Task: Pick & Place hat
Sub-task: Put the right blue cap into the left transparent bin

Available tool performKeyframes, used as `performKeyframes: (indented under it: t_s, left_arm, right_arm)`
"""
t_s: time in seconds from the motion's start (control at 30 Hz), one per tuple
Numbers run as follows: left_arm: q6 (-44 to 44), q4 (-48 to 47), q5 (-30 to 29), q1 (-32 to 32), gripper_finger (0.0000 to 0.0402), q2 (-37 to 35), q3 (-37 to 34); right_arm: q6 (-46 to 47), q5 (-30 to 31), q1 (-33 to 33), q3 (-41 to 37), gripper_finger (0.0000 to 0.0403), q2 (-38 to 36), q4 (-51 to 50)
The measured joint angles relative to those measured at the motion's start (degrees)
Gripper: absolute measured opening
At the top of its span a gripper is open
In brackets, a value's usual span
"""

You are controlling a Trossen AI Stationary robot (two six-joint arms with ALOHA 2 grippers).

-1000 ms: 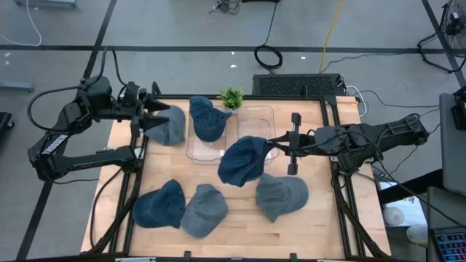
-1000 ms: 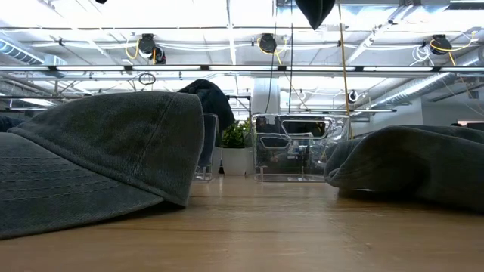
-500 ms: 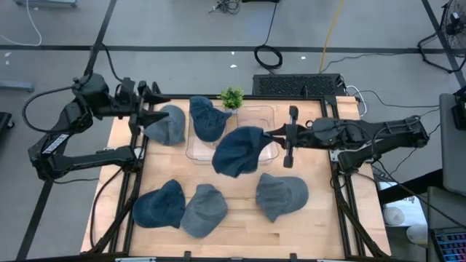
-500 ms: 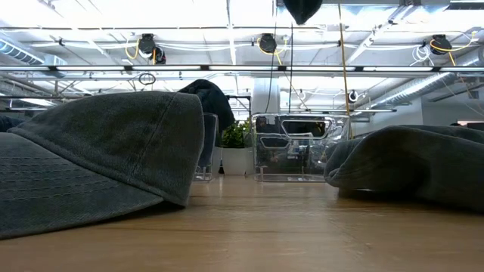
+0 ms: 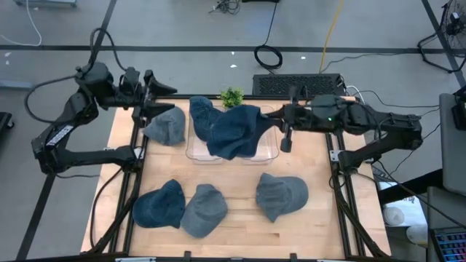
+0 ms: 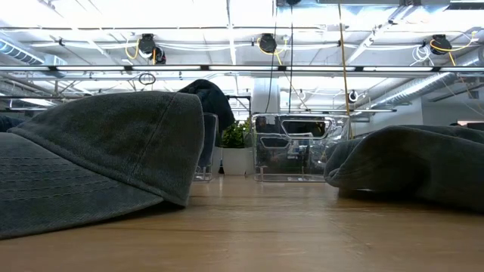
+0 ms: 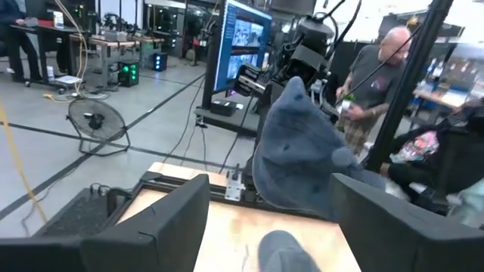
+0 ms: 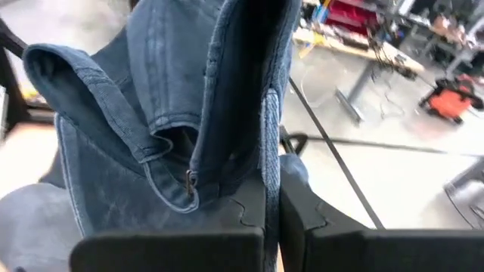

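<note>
We see a small green potted plant (image 5: 231,97) at the wooden table's (image 5: 240,211) far edge, about twelve o'clock from the table's centre. Beyond it, on the grey floor, a coiled black cable (image 5: 268,55) lies at one o'clock from the plant. Through the left wrist view we make out a floor fan (image 7: 96,123), a lit monitor (image 7: 240,41), and a person (image 7: 376,72) standing behind.

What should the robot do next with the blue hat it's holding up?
Probably keep it up and bring it left to the other claw, to hand it over. The right claw is shut on the blue hat, which hangs over the clear bins; one bin already holds another hat, but the open left claw looks like the next stop.
</note>
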Motion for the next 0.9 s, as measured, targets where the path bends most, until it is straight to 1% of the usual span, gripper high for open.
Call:
performKeyframes:
  t_s: [0.13,0.2,0.37,0.47,0.63,0.8,0.9]
  left_arm:
    - [3.96,-5.46,0.06,0.00,0.0298,4.03,6.93]
    - [5.52,-7.53,0.02,0.00,0.0307,5.86,10.04]
    - [7.50,-10.64,1.95,-0.02,0.0333,9.78,16.66]
    - [8.79,-14.27,1.99,0.00,0.0343,11.75,19.57]
    - [8.52,-17.50,1.88,-1.80,0.0345,14.33,21.05]
    - [4.74,-17.79,1.94,-4.55,0.0330,16.30,21.05]
    - [4.47,-18.29,1.94,-5.67,0.0319,17.08,21.05]
  right_arm:
    - [0.34,0.05,-2.15,5.48,0.0000,3.74,-5.84]
    - [-0.30,-1.07,-2.88,8.01,0.0000,5.44,-8.02]
    - [-1.77,-4.25,-4.24,13.02,0.0000,9.21,-9.65]
    - [-2.96,-4.76,-4.54,15.43,0.0000,11.01,-9.86]
    - [-4.71,-4.31,-5.17,17.12,0.0000,12.85,-9.30]
    - [-4.76,-4.16,-5.79,17.09,0.0000,14.16,-9.67]
    - [-5.93,-4.18,-6.09,17.09,0.0000,14.16,-9.67]
